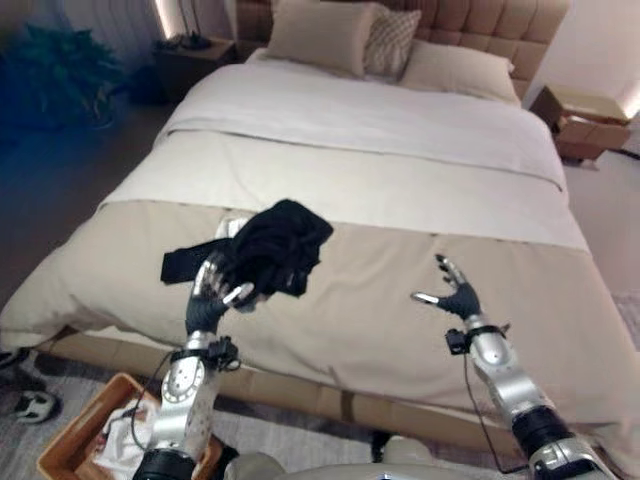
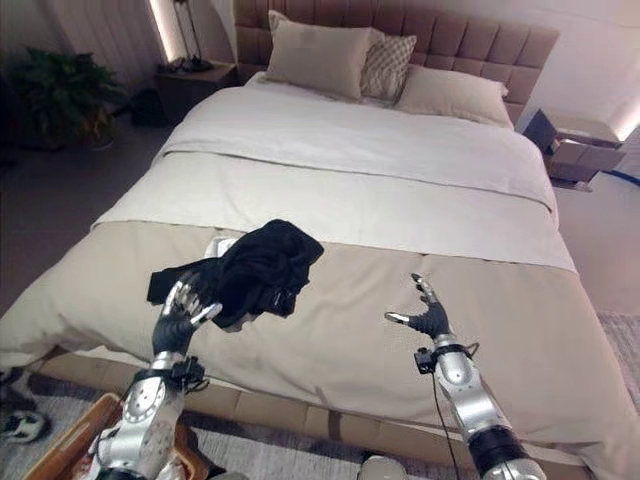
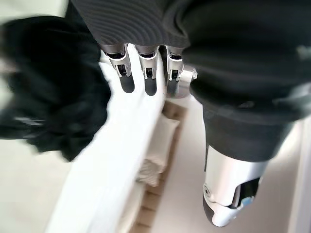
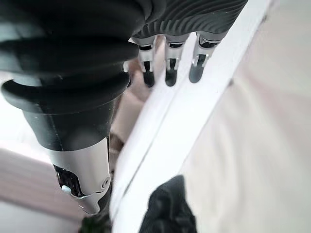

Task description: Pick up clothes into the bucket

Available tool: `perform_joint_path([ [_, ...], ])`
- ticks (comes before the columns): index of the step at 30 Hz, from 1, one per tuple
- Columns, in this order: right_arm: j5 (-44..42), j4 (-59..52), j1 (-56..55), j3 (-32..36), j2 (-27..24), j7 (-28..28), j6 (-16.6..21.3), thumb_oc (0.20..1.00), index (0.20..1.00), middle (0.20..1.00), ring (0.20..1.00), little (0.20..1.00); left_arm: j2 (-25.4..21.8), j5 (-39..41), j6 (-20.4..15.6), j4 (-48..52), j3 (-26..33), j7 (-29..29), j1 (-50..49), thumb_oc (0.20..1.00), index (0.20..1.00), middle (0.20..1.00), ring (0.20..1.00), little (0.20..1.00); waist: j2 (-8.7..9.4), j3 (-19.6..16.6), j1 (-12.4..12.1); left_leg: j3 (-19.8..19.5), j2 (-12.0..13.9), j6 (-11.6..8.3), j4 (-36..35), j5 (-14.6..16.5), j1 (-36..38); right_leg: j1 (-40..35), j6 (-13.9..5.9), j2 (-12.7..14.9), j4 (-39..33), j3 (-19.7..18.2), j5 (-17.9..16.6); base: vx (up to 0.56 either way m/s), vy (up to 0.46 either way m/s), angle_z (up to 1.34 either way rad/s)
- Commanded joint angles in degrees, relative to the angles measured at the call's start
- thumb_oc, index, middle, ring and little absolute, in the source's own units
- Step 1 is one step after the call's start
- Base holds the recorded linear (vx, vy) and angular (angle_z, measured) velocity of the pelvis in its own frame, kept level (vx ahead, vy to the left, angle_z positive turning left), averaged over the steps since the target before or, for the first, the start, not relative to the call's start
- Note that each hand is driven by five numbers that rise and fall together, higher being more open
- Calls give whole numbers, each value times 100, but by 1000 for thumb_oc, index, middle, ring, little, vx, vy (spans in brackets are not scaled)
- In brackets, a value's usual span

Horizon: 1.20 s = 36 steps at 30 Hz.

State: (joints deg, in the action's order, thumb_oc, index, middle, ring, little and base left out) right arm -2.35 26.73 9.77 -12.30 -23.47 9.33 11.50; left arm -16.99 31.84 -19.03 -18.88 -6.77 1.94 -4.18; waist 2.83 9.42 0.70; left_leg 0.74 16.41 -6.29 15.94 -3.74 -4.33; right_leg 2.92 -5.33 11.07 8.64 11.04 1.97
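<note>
A black garment (image 1: 272,245) lies bunched on the tan bedspread (image 1: 380,300) near the bed's front edge, one flap trailing out to the left. My left hand (image 1: 212,290) is raised at the garment's left side, fingers straight and clear of the cloth and thumb held apart from it. The left wrist view shows the black garment (image 3: 48,87) beside the fingers (image 3: 148,80), not between them and the thumb. My right hand (image 1: 458,297) hovers open over bare bedspread to the right. An orange-brown basket (image 1: 68,447) holding white cloth stands on the floor at lower left.
The bed fills the middle, with pillows (image 1: 325,35) at the headboard. Nightstands stand at the back left (image 1: 195,55) and back right (image 1: 585,120). A plant (image 1: 55,70) is at far left, and shoes (image 1: 30,405) lie on the floor by the bed.
</note>
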Motion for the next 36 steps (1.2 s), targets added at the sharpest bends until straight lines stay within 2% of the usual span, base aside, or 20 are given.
perform_joint_path([
  [1, 224, -94, 990, -96, -62, 235, 165, 1000, 1000, 1000, 1000, 1000, -243, -362, -183, 406, -107, -92, -73, 1000, 1000, 1000, 1000, 1000, -9, 158, -180, -567, -557, -48, -725, -96, -410, -143, -303, 31, -108, 45, -171, 111, 67, -5],
  [2, 225, -86, 997, -99, -61, 239, 169, 1000, 1000, 1000, 1000, 1000, -240, -366, -187, 401, -108, -90, -69, 1000, 1000, 1000, 1000, 1000, -5, 158, -180, -564, -563, -47, -728, -92, -406, -140, -306, 39, -98, 42, -159, 56, 95, -7],
  [4, 537, 62, 1194, -212, -104, 345, 153, 1000, 1000, 1000, 1000, 1000, -227, -413, -208, 403, -155, -82, -189, 1000, 1000, 1000, 1000, 1000, -127, 240, -299, -768, -717, -116, -844, -222, -710, -112, -415, 89, -12, -85, -93, 76, 125, -34],
  [6, 855, 87, 1341, -252, -138, 339, 33, 1000, 1000, 1000, 1000, 1000, -237, -235, -176, 410, -104, -192, -352, 1000, 1000, 1000, 1000, 1000, -201, 301, -311, -555, -701, -31, -749, -27, -685, -20, -490, 244, 185, -124, -41, 47, 168, -84],
  [10, 1070, 547, 2256, -502, -203, 632, -19, 1000, 1000, 1000, 1000, 1000, -600, -360, -408, 652, -276, -120, -240, 1000, 1000, 1000, 1000, 1000, -262, 830, -455, -364, -900, 112, -475, 52, -1282, 748, -577, 649, 579, -239, -174, -190, 181, -38],
  [12, 1161, 920, 2980, -729, -349, 801, -79, 1000, 1000, 1000, 1000, 1000, -851, -376, -522, 805, -384, -22, -71, 1000, 1000, 1000, 1000, 1000, -295, 1098, -565, -255, -945, 132, -278, 59, -1681, 1206, -598, 735, 710, -312, -287, -238, 136, -23],
  [14, 1193, 1191, 3317, -833, -418, 871, -126, 1000, 1000, 1000, 1000, 1000, -881, -254, -546, 822, -422, -1, -43, 1000, 1000, 1000, 1000, 1000, -296, 1172, -611, -236, -973, 149, -207, 63, -1849, 1381, -595, 763, 741, -328, -331, -78, 79, -17],
  [16, 1225, 1719, 4057, -1011, -694, 1026, -243, 1000, 1000, 1000, 1000, 1000, -882, 27, -549, 1080, -454, 79, -60, 1000, 1000, 1000, 1000, 1000, -255, 1402, -717, -254, -1002, 170, -44, 74, -2244, 1680, -603, 833, 821, -268, -371, -46, 55, -2],
  [20, 1331, 2266, 4973, -1397, -1092, 1187, -311, 1000, 1000, 1000, 1000, 1000, -947, 56, -625, 1443, -485, 223, 72, 1000, 1000, 1000, 1000, 1000, -178, 1721, -876, -346, -1088, 177, 375, 174, -2951, 2264, -609, 910, 1184, -225, -326, -35, 21, 13],
  [26, 1264, 3018, 6010, -1930, -1617, 1277, -319, 1000, 1000, 1000, 1000, 1000, -1113, -162, -748, 1773, -419, 501, 342, 1000, 1000, 1000, 1000, 1000, -89, 2017, -1190, -489, -1289, 189, 915, 244, -3978, 3007, -630, 1086, 1731, -30, -195, 8, -8, 17],
  [31, 1174, 3188, 6331, -2130, -1657, 1300, -314, 1000, 1000, 1000, 1000, 1000, -1153, -191, -791, 1708, -321, 599, 503, 1000, 1000, 1000, 1000, 1000, -19, 2037, -1382, -625, -1397, 178, 928, 207, -4352, 3255, -605, 1133, 1832, 114, -67, 54, -54, 30],
  [32, 1164, 3200, 6348, -2158, -1633, 1312, -306, 1000, 1000, 1000, 1000, 1000, -1149, -165, -806, 1639, -287, 617, 520, 1000, 1000, 1000, 1000, 1000, 27, 2033, -1439, -680, -1419, 127, 997, 400, -4377, 3251, -645, 1164, 1922, 137, 130, 137, -93, 31],
  [34, 1188, 3342, 6596, -2308, -1627, 1367, -327, 1000, 1000, 1000, 1000, 1000, -1208, -134, -858, 1605, -267, 676, 635, 1000, 1000, 1000, 1000, 1000, 107, 2035, -1607, -813, -1500, 125, 1086, 427, -4652, 3406, -648, 1201, 2046, 236, 197, 98, -99, 30],
  [36, 1241, 3370, 6705, -2376, -1610, 1375, -328, 1000, 1000, 1000, 1000, 1000, -1224, -141, -874, 1601, -247, 709, 680, 1000, 1000, 1000, 1000, 1000, 143, 2036, -1669, -867, -1524, 123, 1148, 444, -4778, 3501, -642, 1211, 2116, 288, 238, 42, -63, 23],
])
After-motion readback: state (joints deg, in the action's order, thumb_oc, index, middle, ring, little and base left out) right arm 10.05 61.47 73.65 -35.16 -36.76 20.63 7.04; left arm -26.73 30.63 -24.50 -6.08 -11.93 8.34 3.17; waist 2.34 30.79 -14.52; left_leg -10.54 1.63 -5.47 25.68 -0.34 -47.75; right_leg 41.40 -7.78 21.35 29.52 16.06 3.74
